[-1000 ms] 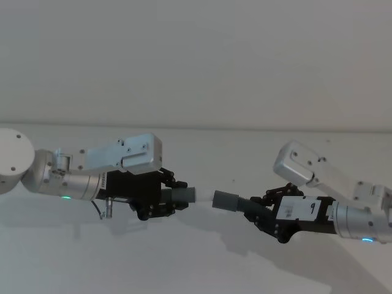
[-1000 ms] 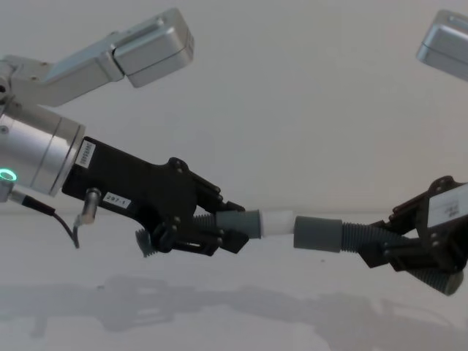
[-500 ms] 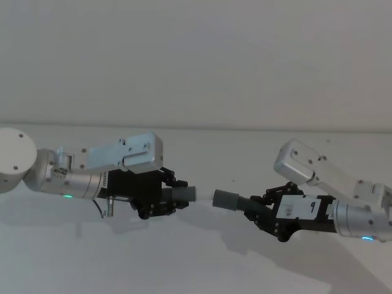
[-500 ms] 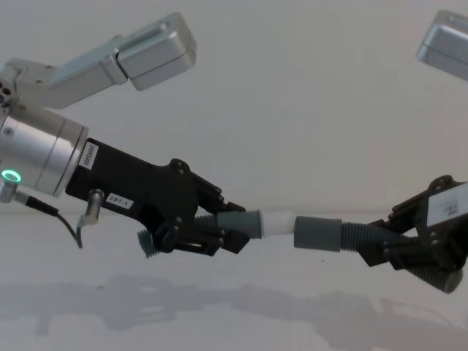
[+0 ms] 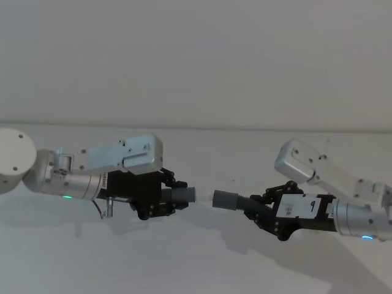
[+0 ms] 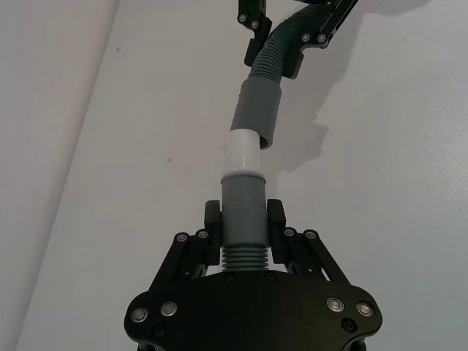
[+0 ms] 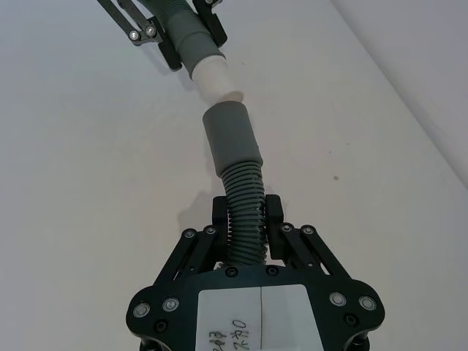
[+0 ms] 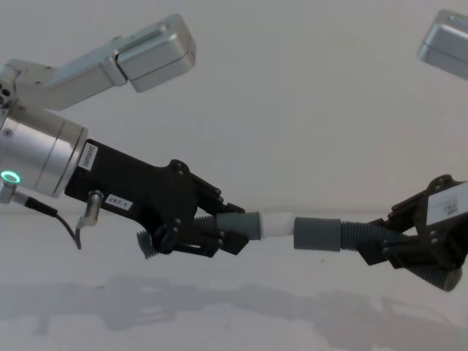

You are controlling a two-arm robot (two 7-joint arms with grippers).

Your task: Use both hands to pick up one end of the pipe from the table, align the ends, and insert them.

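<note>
Both pipe pieces hang in the air above the white table (image 5: 196,263). My left gripper (image 5: 166,199) (image 8: 223,234) (image 6: 243,227) is shut on the short piece at its smooth grey cuff (image 8: 245,223) (image 6: 243,205), just ahead of the ribs. The whitish tip (image 8: 278,221) (image 6: 242,150) (image 7: 216,77) points at the long piece's wider sleeve (image 8: 316,234) (image 5: 224,199) (image 7: 230,135). My right gripper (image 5: 260,211) (image 8: 387,248) (image 7: 246,223) is shut on the ribbed hose (image 7: 245,197) behind that sleeve. Tip and sleeve mouth nearly meet, with a small gap and a slight offset in the right wrist view.
The pale grey wall (image 5: 196,61) rises behind the table's far edge. Each arm's silver forearm housing (image 5: 122,153) (image 5: 303,162) sits above its wrist. Bare white table lies under and in front of both grippers.
Hardly anything moves. The left arm has crept slightly toward the right one, and the tip stays just at the sleeve's mouth.
</note>
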